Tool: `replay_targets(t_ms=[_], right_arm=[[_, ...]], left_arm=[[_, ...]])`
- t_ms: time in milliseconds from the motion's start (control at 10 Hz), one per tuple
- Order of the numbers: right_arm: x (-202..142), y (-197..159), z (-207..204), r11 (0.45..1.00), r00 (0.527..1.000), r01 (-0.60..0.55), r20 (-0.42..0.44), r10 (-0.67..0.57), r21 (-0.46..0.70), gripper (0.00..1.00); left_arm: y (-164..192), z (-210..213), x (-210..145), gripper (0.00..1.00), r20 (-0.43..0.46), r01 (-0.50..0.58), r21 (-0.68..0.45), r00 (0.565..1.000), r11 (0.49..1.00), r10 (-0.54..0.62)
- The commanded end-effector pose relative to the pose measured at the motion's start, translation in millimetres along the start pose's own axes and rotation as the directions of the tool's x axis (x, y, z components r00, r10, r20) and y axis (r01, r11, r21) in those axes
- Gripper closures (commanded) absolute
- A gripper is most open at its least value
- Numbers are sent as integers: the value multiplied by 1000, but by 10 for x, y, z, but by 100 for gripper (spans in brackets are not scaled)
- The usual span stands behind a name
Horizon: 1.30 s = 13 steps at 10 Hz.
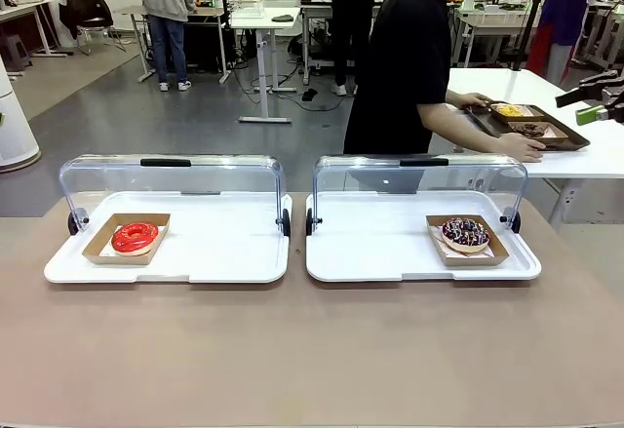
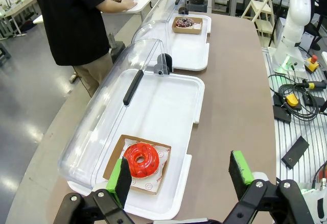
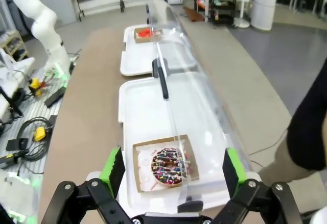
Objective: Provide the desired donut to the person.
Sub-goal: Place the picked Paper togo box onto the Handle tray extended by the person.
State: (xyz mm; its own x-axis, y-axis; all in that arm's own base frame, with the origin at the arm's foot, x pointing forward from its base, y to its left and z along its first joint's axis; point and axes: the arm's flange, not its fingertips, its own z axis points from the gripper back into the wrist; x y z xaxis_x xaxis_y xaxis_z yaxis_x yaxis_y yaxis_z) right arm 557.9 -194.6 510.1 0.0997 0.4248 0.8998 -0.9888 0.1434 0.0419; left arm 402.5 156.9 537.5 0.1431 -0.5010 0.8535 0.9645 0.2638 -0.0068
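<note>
My left gripper (image 2: 181, 175) has its jaws spread wide over the near edge of one white tray (image 2: 168, 106), holding nothing; the red-glazed donut (image 2: 141, 159) lies just ahead on its cardboard tray, which carries small printed marks too faint to read. My right gripper (image 3: 172, 172) is likewise wide apart and empty above the second white tray (image 3: 138, 106), where the sprinkled chocolate donut (image 3: 170, 166) sits on its own card. Two trays, two donuts, two clear lids (image 1: 171, 176) rolled back, all on my bench (image 1: 312, 350). The front view adds the person (image 1: 409, 58), turned aside with both hands on a dark tray (image 1: 531, 126) at another bench, apparently holding more donuts.
</note>
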Motion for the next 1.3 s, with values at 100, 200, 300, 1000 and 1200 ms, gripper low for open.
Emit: replay_targets(t_ms=[100,200,300,1000,1200], right_arm=[[41,215,-46,999,999,-33,-18,34,12,0],[93,246,-49,999,999,-45,-23,46,19,0],[36,78,7,1000,1000,-5,-10,5,6,0],[36,78,7,1000,1000,-5,-10,5,6,0],[36,78,7,1000,1000,-5,-10,5,6,0]], left_arm=[[-10,-1,0,0,17,10,9,1000,1000,-10],[-10,-1,0,0,17,10,9,1000,1000,-10],[-10,-1,0,0,17,10,9,1000,1000,-10],[-10,-1,0,0,17,10,9,1000,1000,-10],[-10,-1,0,0,17,10,9,1000,1000,-10]])
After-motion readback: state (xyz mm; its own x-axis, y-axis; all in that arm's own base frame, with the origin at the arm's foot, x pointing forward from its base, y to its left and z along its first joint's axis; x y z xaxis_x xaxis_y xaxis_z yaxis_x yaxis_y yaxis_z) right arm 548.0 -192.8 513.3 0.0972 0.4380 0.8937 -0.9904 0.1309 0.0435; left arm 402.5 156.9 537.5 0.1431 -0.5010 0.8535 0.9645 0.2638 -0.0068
